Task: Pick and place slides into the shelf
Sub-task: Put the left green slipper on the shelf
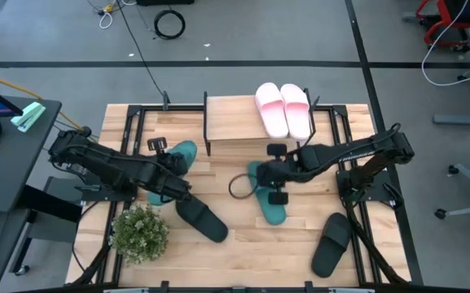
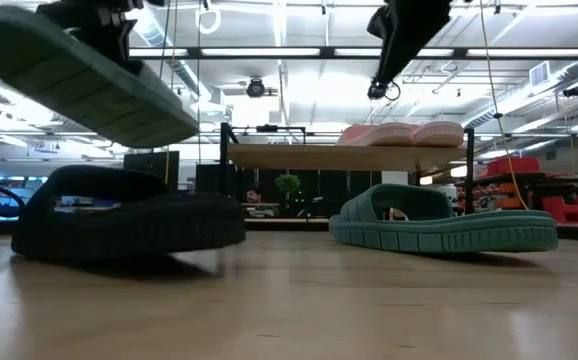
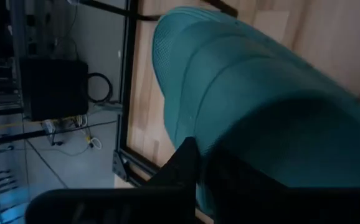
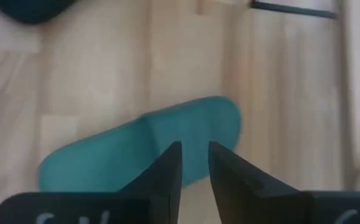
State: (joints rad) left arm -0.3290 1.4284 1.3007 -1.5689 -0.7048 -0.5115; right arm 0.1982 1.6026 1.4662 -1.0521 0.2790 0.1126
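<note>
A teal slide [image 1: 184, 154] is in my left gripper [image 1: 168, 172], over the table's left half. In the low view this slide [image 2: 79, 75] hangs in the air with its ribbed sole showing. The second teal slide [image 1: 270, 202] lies sole-down on the table. My right gripper [image 1: 272, 176] hovers above it, high and clear [image 2: 404, 40], with only a narrow gap between its fingers [image 4: 194, 163]. Two pink slides [image 1: 284, 110] sit on the shelf's plank top [image 1: 235, 122]. One black slide [image 1: 201, 218] lies mid-table and another [image 1: 331, 242] near the right front. My left gripper is shut on the teal slide, at the side of its strap. The slide's bulk fills the left wrist view, and both dark fingers show, one outside the strap and one in its opening. The slide is lifted clear and tilted [image 2: 119, 100].
A potted plant [image 1: 140, 232] stands at the left front of the table, close to the mid-table black slide [image 2: 119, 215]. Black wire frames [image 1: 133, 130] run along the table's left and right sides. Bare wood [image 1: 259, 252] lies along the near edge.
</note>
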